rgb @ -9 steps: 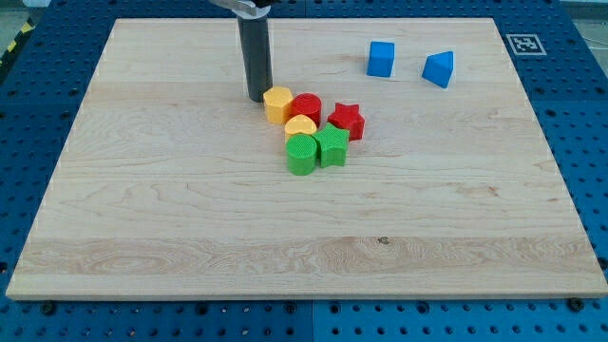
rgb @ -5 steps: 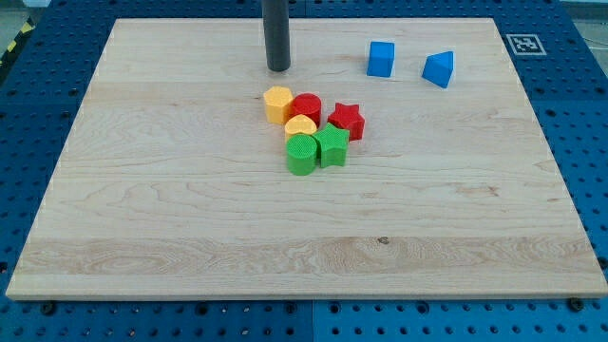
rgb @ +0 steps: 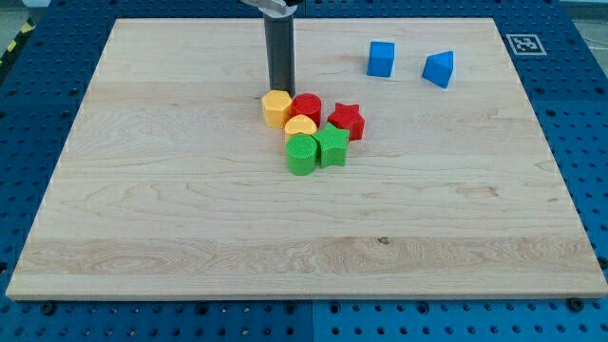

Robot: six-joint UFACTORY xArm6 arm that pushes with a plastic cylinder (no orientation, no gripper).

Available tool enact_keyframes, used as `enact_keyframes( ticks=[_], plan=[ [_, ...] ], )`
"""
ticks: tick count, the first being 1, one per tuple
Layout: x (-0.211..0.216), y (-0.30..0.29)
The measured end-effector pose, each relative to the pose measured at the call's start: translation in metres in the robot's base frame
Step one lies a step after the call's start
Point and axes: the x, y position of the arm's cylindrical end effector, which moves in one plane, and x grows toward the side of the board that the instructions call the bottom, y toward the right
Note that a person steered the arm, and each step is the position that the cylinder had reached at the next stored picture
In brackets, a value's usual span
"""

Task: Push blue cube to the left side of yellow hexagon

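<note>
The blue cube (rgb: pixel 381 59) sits near the view's top right on the wooden board. The yellow hexagon (rgb: pixel 276 107) lies near the middle, at the top left of a cluster of blocks. My tip (rgb: pixel 281 90) is at the hexagon's top edge, touching it or nearly so, and far to the left of the blue cube.
A blue triangular block (rgb: pixel 439 68) lies right of the cube. The cluster holds a red cylinder (rgb: pixel 306 107), a red star (rgb: pixel 347 120), a yellow heart-like block (rgb: pixel 300 126), a green cylinder (rgb: pixel 302 154) and a green star-like block (rgb: pixel 332 145). The board's edge (rgb: pixel 57 180) borders blue pegboard.
My tip moved from the hexagon's left up toward the view's top, then came back down to the hexagon's top edge. The hexagon has shifted very slightly.
</note>
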Motion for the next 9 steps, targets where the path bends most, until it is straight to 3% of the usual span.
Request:
enact_keyframes(
  ticks=[1,4,6,9],
  plan=[
    [0.008,0.003],
    [-0.057,0.011],
    [-0.041,0.065],
    [-0.024,0.074]
  ],
)
